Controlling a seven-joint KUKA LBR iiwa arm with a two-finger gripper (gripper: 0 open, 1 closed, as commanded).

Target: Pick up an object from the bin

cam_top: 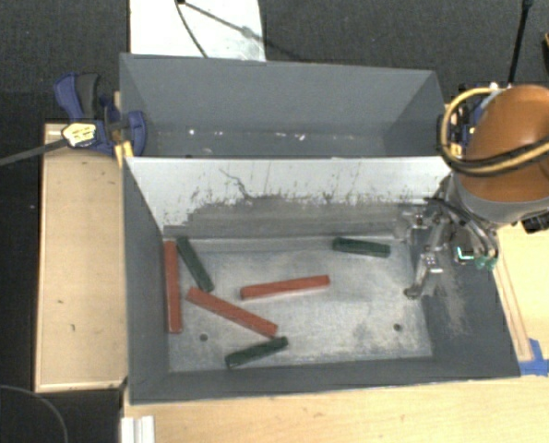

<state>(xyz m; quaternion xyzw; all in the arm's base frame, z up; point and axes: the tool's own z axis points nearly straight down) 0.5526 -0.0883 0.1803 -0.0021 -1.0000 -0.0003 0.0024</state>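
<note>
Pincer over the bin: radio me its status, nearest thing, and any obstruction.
Pincer low at the bin's view-right side. Nearest: dark green stick by the back wall, untouched. Nothing between them; red stick farther toward the middle.

Sticks lie scattered across the left and middle of the grey bin (283, 100): a red stick (173, 286) along the left wall, a dark green stick (195, 266) slanting beside it, a diagonal red stick (232, 312), a level red stick (285, 287) at centre, and a second green stick (256, 352) near the front wall.
</note>
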